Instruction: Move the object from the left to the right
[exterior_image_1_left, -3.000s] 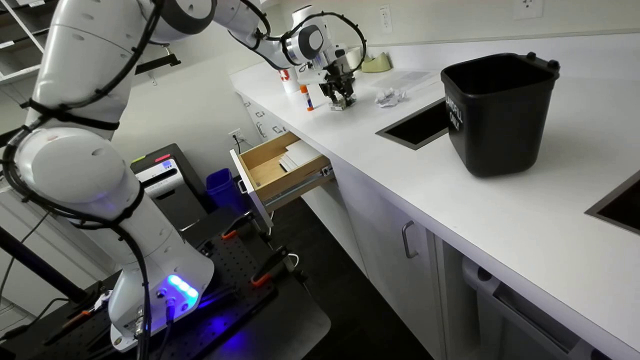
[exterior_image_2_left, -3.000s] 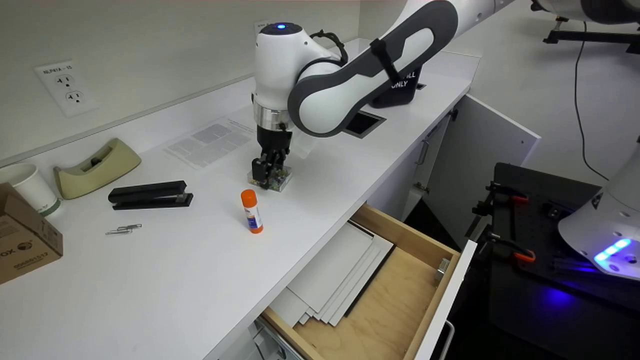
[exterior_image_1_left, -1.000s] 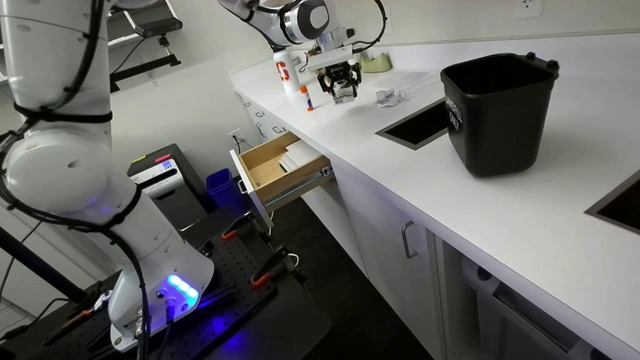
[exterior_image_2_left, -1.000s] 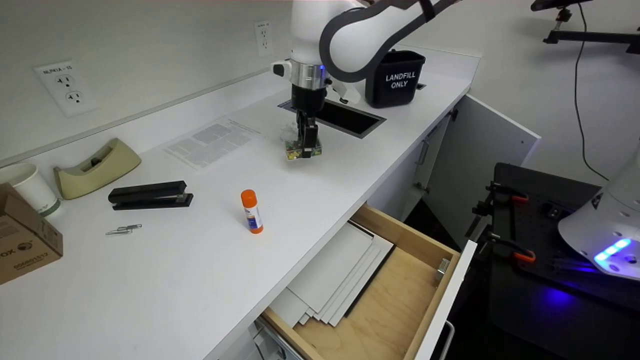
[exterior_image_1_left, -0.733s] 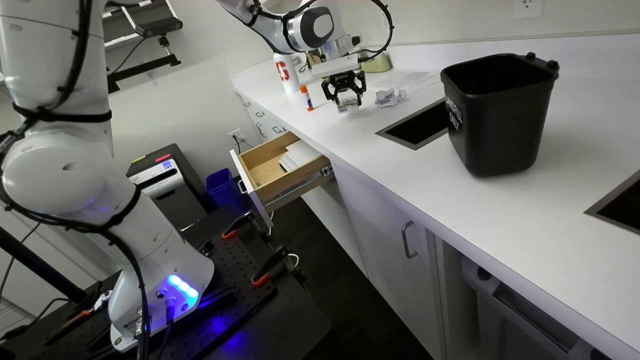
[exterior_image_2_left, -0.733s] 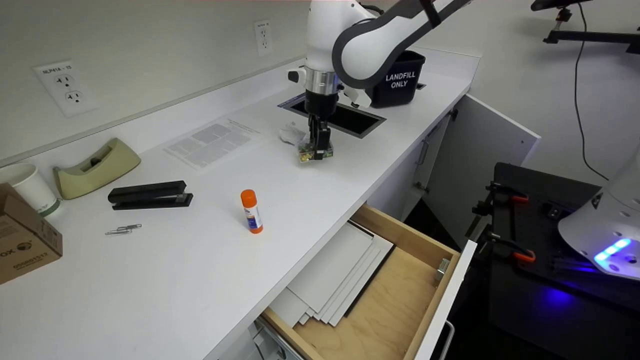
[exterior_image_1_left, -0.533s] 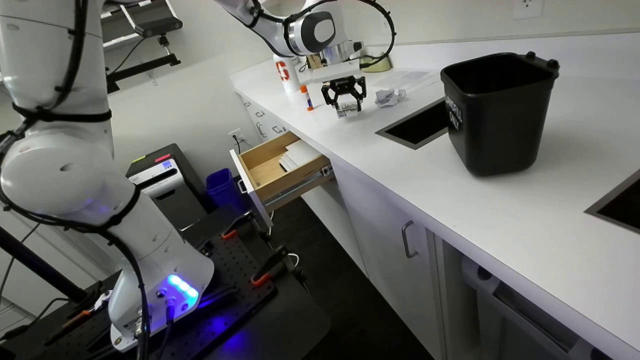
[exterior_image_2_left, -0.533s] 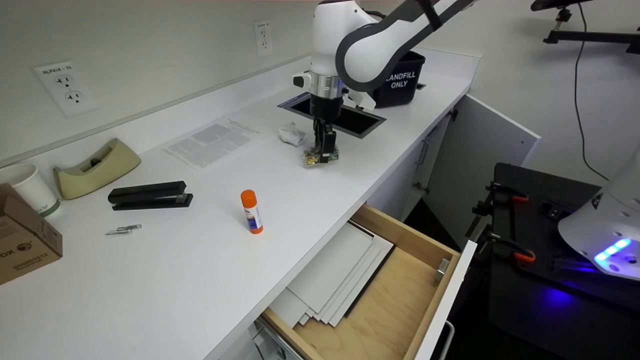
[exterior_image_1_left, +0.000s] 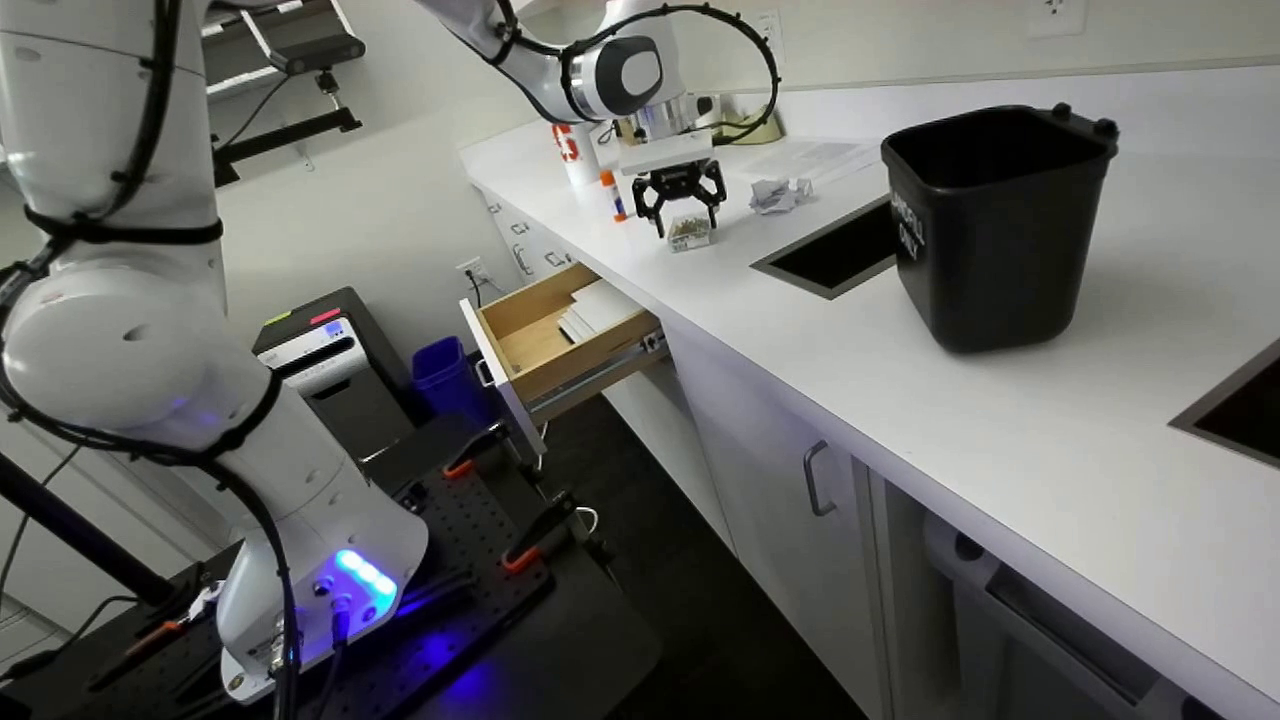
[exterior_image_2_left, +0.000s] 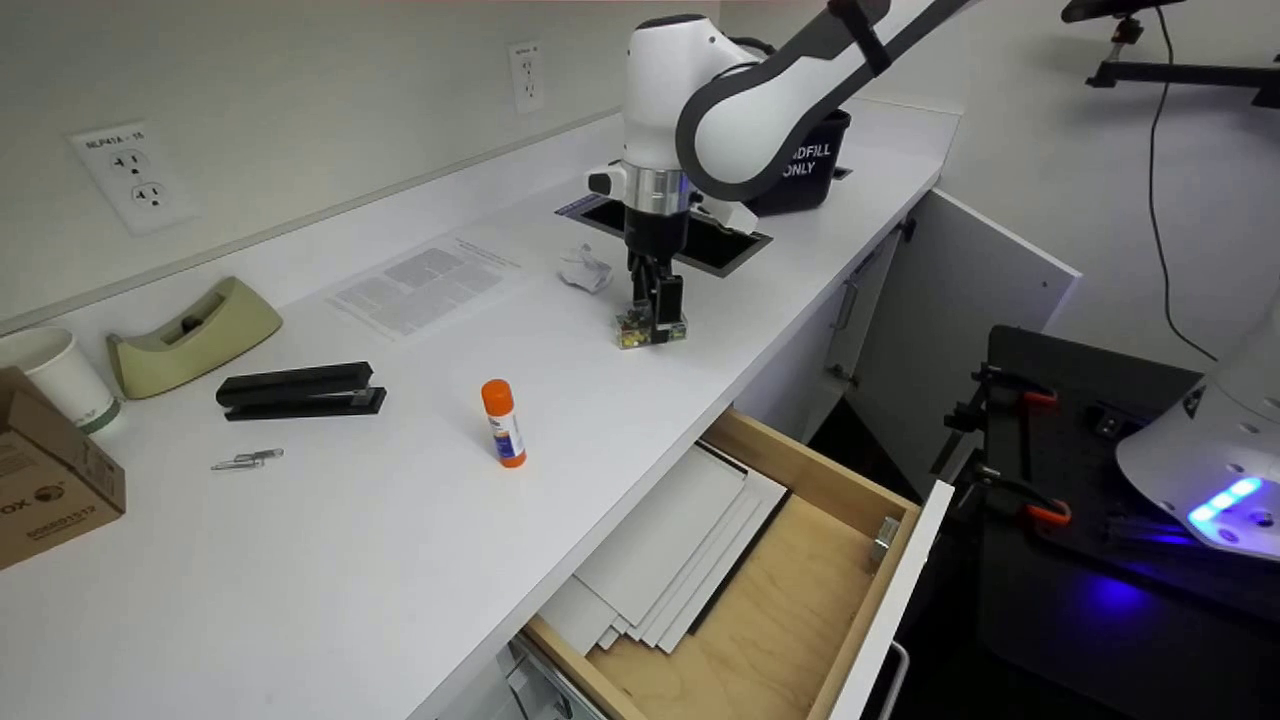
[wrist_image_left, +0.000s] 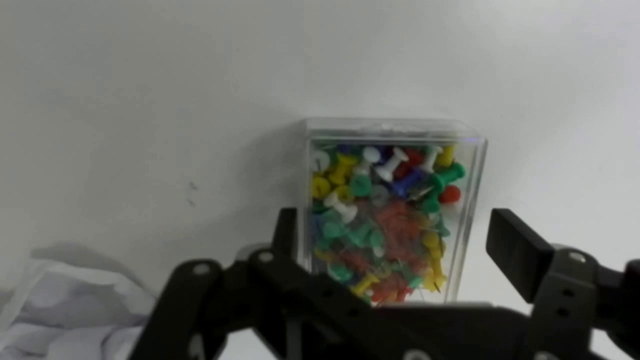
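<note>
So, gripper (wrist_image_left: 400, 236) straddles clear box (exterior_image_1_left: 690, 239) of coloured pushpins (wrist_image_left: 390, 215), black fingers (wrist_image_left: 517, 252) spread wide, box between them and unclamped: plain gap at one side, other side too close to call. Box rests flat on white countertop (exterior_image_2_left: 380, 540), crumpled paper (exterior_image_2_left: 585, 270) near it. Glue stick (exterior_image_2_left: 503, 425) stands upright, apart from box, visible in both exterior views. Farther along, black bin (exterior_image_1_left: 1000, 250), upright, beside dark cutout (exterior_image_1_left: 842, 252). Below countertop, drawer (exterior_image_2_left: 785, 590) stands open, pale panels (exterior_image_2_left: 650, 540) overlapping inside.
</note>
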